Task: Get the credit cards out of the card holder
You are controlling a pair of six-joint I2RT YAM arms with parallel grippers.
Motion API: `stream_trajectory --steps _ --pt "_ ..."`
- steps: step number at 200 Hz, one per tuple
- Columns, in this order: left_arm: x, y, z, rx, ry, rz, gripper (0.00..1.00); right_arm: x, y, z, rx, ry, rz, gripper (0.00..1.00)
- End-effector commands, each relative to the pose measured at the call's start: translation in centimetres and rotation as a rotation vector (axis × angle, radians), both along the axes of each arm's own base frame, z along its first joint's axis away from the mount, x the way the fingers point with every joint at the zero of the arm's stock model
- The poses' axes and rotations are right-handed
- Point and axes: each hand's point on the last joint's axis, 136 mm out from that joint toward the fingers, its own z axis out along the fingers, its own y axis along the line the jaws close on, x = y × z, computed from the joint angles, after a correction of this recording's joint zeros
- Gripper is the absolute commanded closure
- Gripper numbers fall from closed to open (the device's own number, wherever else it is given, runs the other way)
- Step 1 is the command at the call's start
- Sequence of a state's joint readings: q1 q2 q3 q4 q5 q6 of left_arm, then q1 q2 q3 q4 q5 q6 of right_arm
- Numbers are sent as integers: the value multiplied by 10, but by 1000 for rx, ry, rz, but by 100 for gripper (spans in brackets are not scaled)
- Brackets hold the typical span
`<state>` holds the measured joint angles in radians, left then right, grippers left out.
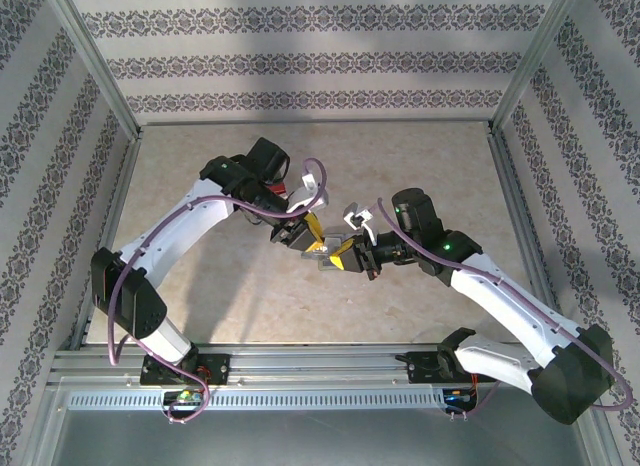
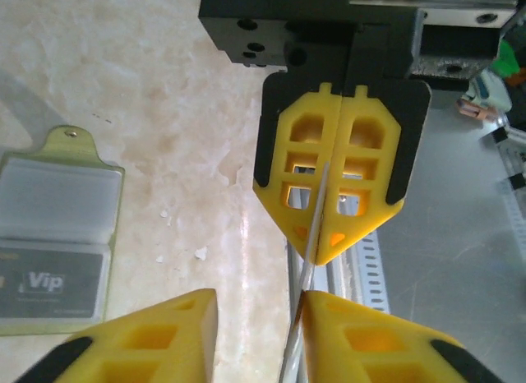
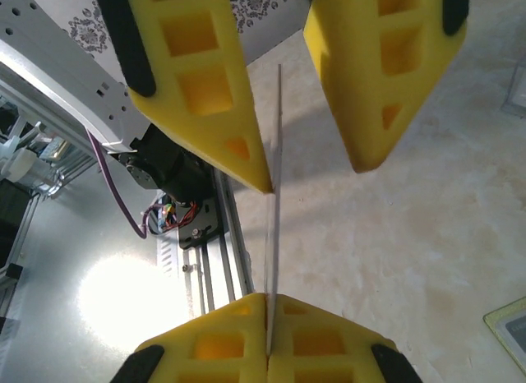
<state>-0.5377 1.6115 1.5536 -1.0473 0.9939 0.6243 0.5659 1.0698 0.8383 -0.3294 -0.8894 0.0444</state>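
The card holder (image 2: pixel 57 194) lies open and flat on the marble table at the left of the left wrist view. It is pale grey with a yellowish tab, and a dark "Vip" card (image 2: pixel 53 283) sits in its lower pocket. My right gripper (image 3: pixel 269 299) is shut on a thin card (image 3: pixel 274 235) held edge-on above the table. My left gripper (image 2: pixel 260 305) is open and straddles that card's other end (image 2: pixel 305 278), with one finger (image 2: pixel 386 342) touching it and the other apart. The card's face is hidden. Both grippers (image 1: pixel 315 244) (image 1: pixel 345 254) meet at mid-table.
The aluminium rail (image 1: pixel 300 371) with the arm bases runs along the near edge, well below the grippers. Frame posts and patterned walls (image 1: pixel 300 66) enclose the table on three sides. Bare marble (image 1: pixel 420 166) spreads behind and beside the arms.
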Motion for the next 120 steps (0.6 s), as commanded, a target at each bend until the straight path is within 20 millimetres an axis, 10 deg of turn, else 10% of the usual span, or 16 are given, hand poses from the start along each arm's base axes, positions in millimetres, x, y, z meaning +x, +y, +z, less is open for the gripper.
stream_trajectory --steps 1,40,78,120 --pt "-8 -1 7 -5 -6 -36 76 -3 4 13 24 -46 41 100" --pt "-5 -2 7 -10 -40 -28 100 0 4 9 11 -46 25 97" --pt "13 5 0 24 -133 43 100 16 -6 6 -9 -63 -72 44" --pt "82 34 -6 10 -217 246 100 32 -22 2 -35 -78 -202 2"
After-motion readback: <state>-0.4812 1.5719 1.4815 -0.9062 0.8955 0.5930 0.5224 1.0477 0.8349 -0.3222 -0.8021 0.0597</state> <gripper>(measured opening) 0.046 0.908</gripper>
